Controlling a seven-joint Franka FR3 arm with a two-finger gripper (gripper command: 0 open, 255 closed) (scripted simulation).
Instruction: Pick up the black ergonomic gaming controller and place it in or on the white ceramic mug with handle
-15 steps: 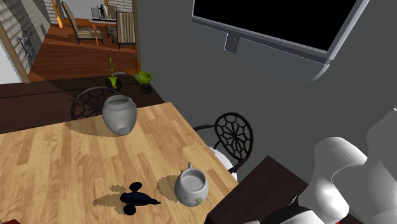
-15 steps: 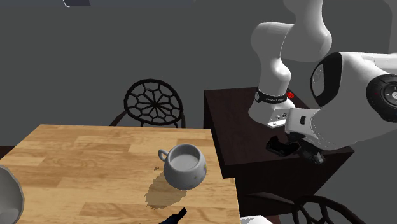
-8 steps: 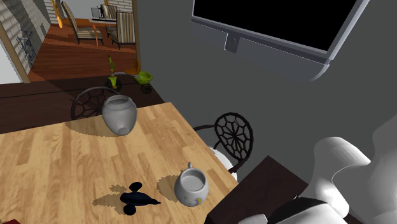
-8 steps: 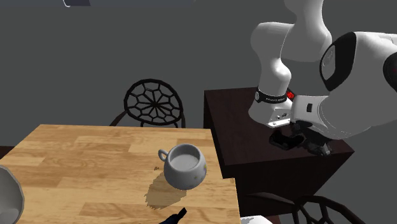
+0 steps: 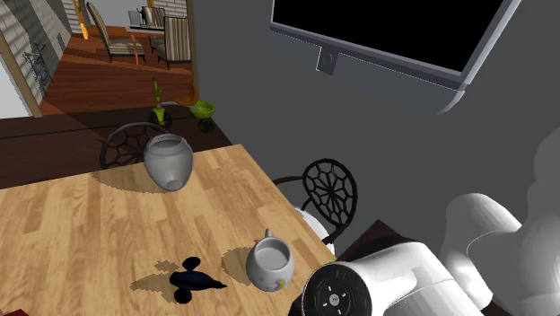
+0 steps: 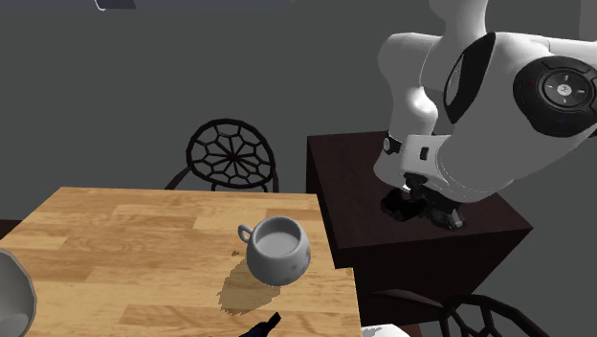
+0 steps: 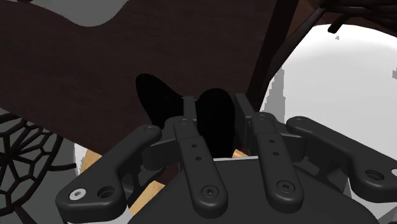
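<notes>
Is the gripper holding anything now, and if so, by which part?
The black controller is held by one of its handles. The gripper is closed on it, and another dark object lies on the wooden table beside the mug.

We see the white arm (image 5: 422,269) folded low and close in at the shoulder view's lower right. One thick link lies nearly level there, its dark round joint cap (image 5: 334,293) turned toward the camera. In the second exterior view the forearm bends down from a bulky elbow, and the black gripper (image 6: 424,207) hangs beneath the white wrist (image 6: 421,158), pointing downward at a slight tilt. In the wrist view we find the two fingers (image 7: 191,137) standing apart with the black controller between them.
</notes>
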